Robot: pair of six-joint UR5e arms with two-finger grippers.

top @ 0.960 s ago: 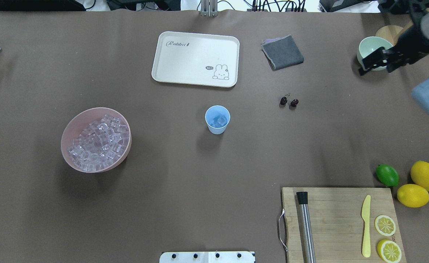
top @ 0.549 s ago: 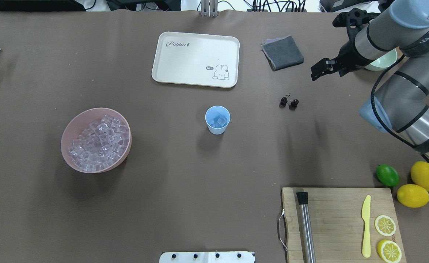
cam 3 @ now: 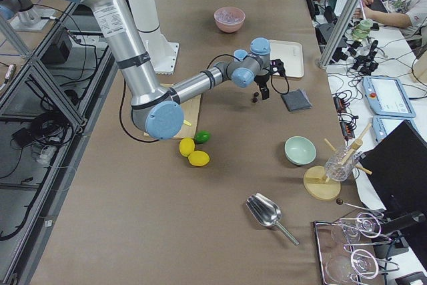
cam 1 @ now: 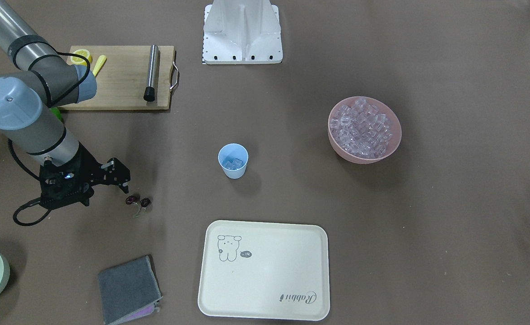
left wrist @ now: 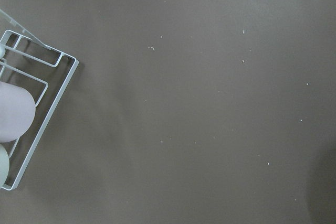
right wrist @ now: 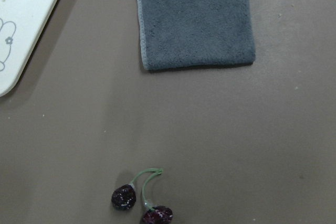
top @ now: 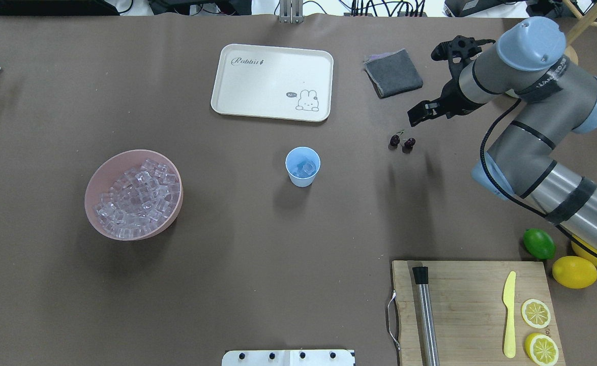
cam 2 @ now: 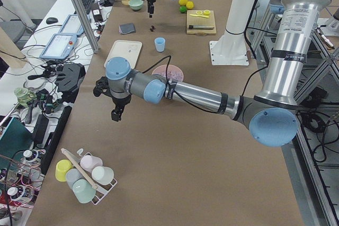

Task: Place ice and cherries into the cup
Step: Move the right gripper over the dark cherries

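The ice [top: 136, 195] looks glassy, the grey cloth [right wrist: 197, 19] fuzzy, the cutting board [top: 466, 305] bare wood.

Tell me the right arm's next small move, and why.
Probably shift the right hand over the cherries and lower it toward their stems. The cup already holds ice, the cherries lie untouched on the table, and the hand hovers just beside them.
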